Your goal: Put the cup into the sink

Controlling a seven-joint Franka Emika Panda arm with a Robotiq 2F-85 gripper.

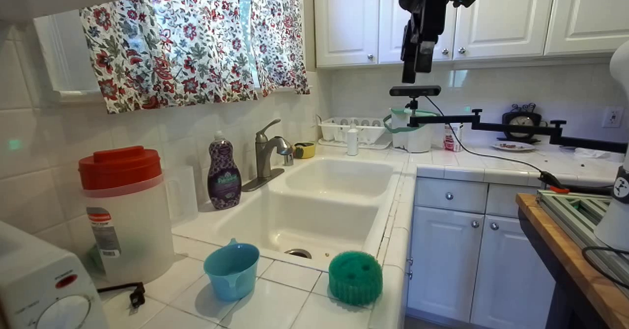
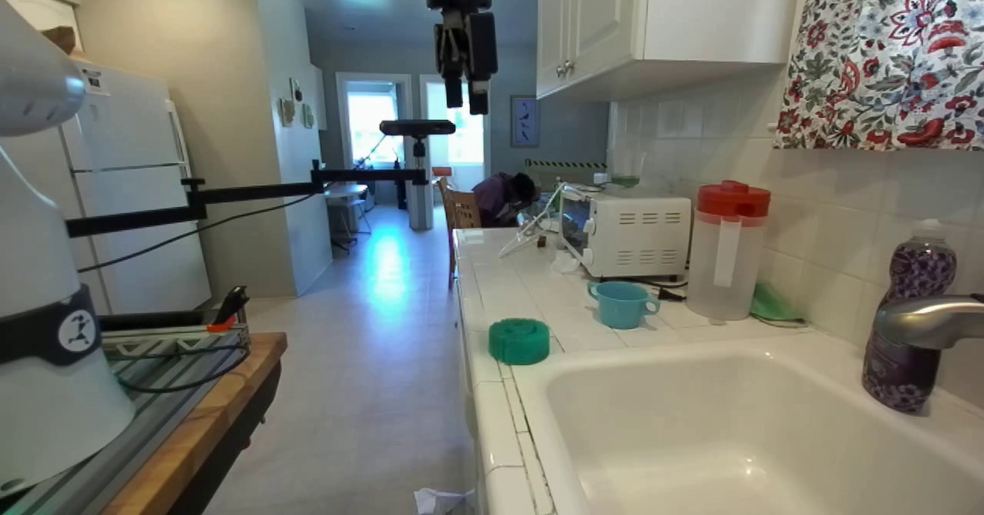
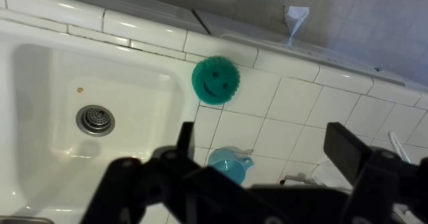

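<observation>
The cup (image 1: 232, 276) is light blue and stands upright on the white tiles, just outside the basin's edge, in both exterior views. From above, in the wrist view, the same cup (image 3: 230, 166) shows its open mouth and a handle, its lower part cut off by my gripper's body. The white double sink (image 1: 314, 221) lies beside it; a round drain shows in its nearer basin. High over the counter hangs my gripper (image 1: 415, 71), far from the cup. Its two fingers stand wide apart in the wrist view, with nothing held between them (image 3: 260, 135).
A green smiley scrubber (image 1: 355, 277) sits at the sink's corner near the counter edge. A red-lidded pitcher (image 1: 125, 221), a purple soap bottle (image 1: 224, 174) and the faucet (image 1: 267, 157) line the wall side. A white toaster oven (image 2: 634, 234) stands behind the cup.
</observation>
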